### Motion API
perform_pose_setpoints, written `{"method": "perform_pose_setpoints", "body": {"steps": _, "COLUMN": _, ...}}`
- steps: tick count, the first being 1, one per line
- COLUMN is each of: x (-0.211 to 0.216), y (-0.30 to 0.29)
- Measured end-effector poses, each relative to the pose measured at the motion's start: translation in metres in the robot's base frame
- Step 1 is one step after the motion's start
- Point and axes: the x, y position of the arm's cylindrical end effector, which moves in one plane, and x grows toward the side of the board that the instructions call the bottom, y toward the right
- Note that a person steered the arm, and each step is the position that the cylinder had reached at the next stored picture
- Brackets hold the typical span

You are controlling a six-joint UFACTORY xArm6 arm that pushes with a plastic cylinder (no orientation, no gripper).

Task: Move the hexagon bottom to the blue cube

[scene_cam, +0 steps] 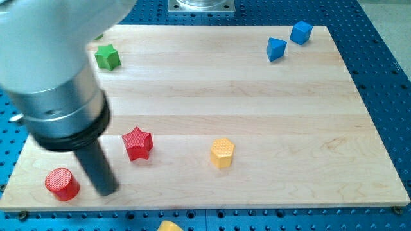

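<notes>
Yellow plastic hexagon block point(222, 153) sits lower centre on the pale wooden board point(257, 109), far from the blue cube point(300, 32) at upper right. No pincer exists; the rod's tip point(106, 190) rests lower left, beside the red cylinder point(62, 184). Light and rigid, the hexagon likely slides when nudged on its lower-left face.

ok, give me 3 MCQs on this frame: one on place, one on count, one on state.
1. Where is the yellow hexagon?
A. view's top left
B. lower middle of the board
C. beside the blue cube

2. How many red blocks are on the board?
A. one
B. two
C. three

3. My tip is:
A. touching the hexagon
B. next to the red cylinder, far from the hexagon
C. by the green star

Key: 1 B, it lies right of the red star, far from the blue cube. 2 B, star and cylinder. 3 B, the rod ends just right of the cylinder.
</notes>
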Motion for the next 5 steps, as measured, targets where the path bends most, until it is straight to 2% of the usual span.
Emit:
{"method": "perform_pose_setpoints", "body": {"steps": 1, "x": 0.0, "y": -0.061}}
{"method": "perform_pose_setpoints", "body": {"steps": 2, "x": -0.003, "y": -0.027}}
{"method": "perform_pose_setpoints", "body": {"steps": 3, "x": -0.015, "y": 0.043}}
{"method": "perform_pose_setpoints", "body": {"steps": 4, "x": -0.046, "y": 0.135}}
{"method": "perform_pose_setpoints", "body": {"steps": 5, "x": -0.07, "y": 0.203}}
